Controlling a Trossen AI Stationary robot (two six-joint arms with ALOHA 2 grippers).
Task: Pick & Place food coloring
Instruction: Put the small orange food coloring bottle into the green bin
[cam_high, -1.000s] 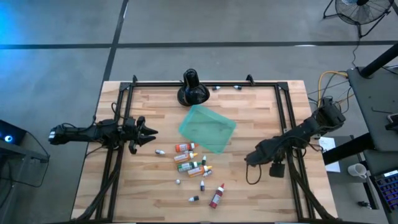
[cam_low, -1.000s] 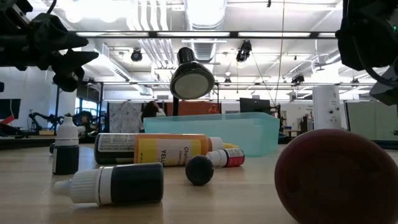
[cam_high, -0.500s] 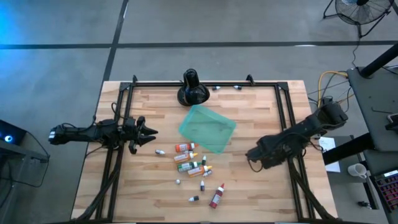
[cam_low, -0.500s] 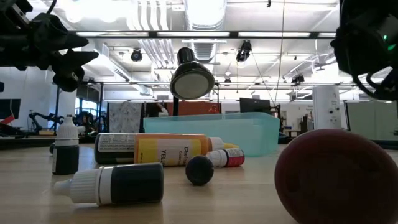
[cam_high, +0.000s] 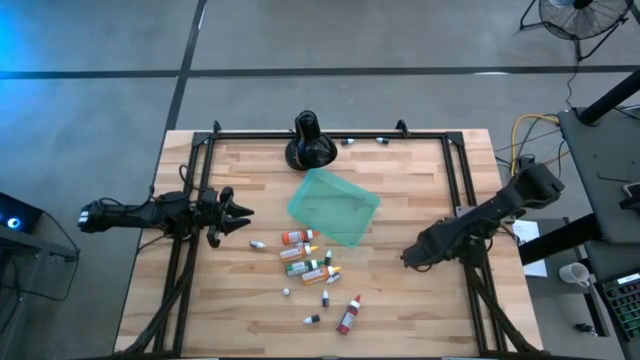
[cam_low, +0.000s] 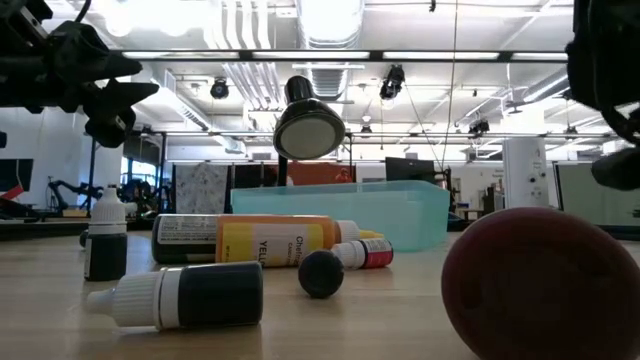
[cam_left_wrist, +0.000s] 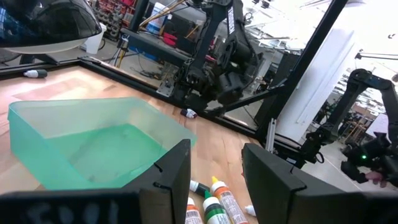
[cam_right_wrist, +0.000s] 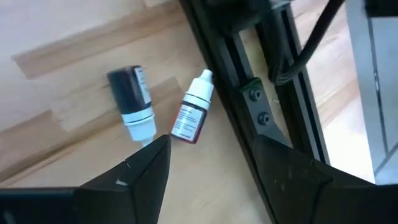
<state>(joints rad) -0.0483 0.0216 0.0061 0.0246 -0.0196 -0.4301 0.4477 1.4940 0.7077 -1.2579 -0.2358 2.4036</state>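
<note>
**Both grippers empty, bottles loose on the table**

High view: the food coloring bottles (cam_high: 312, 268) lie scattered at lower centre of the wooden table (cam_high: 400, 310), just below the teal tray (cam_high: 333, 205). A black stand (cam_high: 308, 143) sits at top centre. The left gripper (cam_high: 240, 214) hovers at centre left, the right gripper (cam_high: 410, 256) at centre right.

Low view: bottles lie and stand across the lower left; the tray is behind them at centre.

Left wrist view: the left gripper's fingers (cam_left_wrist: 171, 174) stand parted, holding nothing, with the tray and several bottles beyond.

Right wrist view: the right gripper's fingers (cam_right_wrist: 140, 171) are spread wide and empty above two bottles (cam_right_wrist: 189, 115) beside the black frame rail (cam_right_wrist: 249, 93).
</note>
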